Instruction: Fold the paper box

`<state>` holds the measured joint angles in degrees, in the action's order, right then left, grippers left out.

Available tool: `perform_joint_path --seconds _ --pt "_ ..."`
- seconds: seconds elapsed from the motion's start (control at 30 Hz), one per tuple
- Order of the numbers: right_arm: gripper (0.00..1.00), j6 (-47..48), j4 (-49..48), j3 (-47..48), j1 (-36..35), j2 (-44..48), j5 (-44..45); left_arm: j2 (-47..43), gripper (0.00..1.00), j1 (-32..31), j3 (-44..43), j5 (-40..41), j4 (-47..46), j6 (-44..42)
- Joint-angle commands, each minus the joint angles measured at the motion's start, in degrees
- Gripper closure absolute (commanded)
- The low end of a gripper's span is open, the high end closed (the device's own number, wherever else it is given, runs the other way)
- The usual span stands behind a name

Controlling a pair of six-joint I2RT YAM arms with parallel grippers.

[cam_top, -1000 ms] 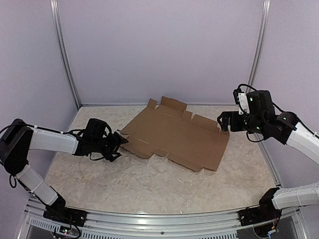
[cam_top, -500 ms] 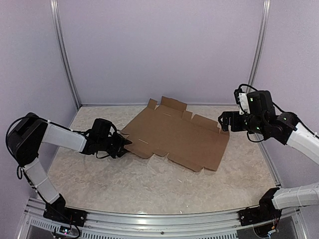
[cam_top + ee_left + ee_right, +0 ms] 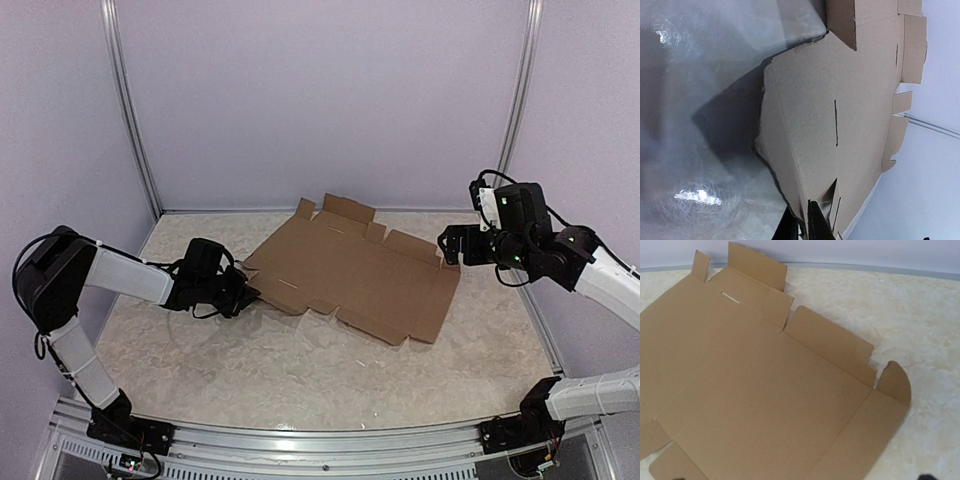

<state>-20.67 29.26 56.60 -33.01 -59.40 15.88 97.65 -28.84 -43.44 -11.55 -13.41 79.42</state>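
The paper box [image 3: 350, 275] is a brown die-cut cardboard sheet that lies nearly flat in the middle of the table, with flaps along its far edge. My left gripper [image 3: 250, 290] reaches low across the table to the sheet's left corner. In the left wrist view its two dark fingers [image 3: 818, 225] stand close together with the thin edge of the cardboard [image 3: 840, 100] pinched between them. My right gripper [image 3: 452, 245] hovers above the sheet's far right corner, open and holding nothing. The right wrist view looks down on the sheet [image 3: 755, 405] and its raised right flap [image 3: 895, 382].
The marbled tabletop [image 3: 300, 370] is ringed by pale walls with metal corner posts [image 3: 135, 130] at the back. A metal rail [image 3: 320, 440] runs along the near edge between the two arm bases.
My left gripper slid right to the sheet's left corner and closed its fingers on the edge. The right arm has not moved.
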Motion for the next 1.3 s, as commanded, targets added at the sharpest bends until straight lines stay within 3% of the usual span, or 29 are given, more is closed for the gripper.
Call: perform_joint_path --seconds 0.0,0.07,0.27,0.5,0.8,1.07,1.27 --pt "0.0 -0.12 0.32 -0.47 -0.55 0.33 0.33 1.18 0.95 0.44 -0.58 0.4 1.46 -1.9" --pt "0.0 -0.06 0.33 -0.4 -0.56 0.33 0.39 1.1 1.0 0.52 -0.66 0.25 2.12 -2.59" --pt "0.0 -0.08 0.65 0.39 -0.56 -0.22 0.29 -0.83 1.0 1.16 -0.95 -0.51 5.34 -5.9" --pt "0.0 1.38 -0.26 1.37 -0.56 0.14 -1.21 -3.81 1.0 4.26 -1.74 -7.84 10.53 -14.7" --pt "0.0 3.83 -0.34 5.34 -0.56 -3.45 -5.36 -5.77 1.0 6.91 -12.49 -11.13 33.5 -36.84" --pt "0.01 6.82 1.09 12.2 -0.58 -12.22 -6.26 -7.84 1.0 5.72 -23.64 5.56 51.23 -52.54" --pt "0.01 8.79 0.14 16.58 -0.47 -18.38 -8.24 -8.91 1.0 4.06 -27.21 16.55 53.38 -58.86"
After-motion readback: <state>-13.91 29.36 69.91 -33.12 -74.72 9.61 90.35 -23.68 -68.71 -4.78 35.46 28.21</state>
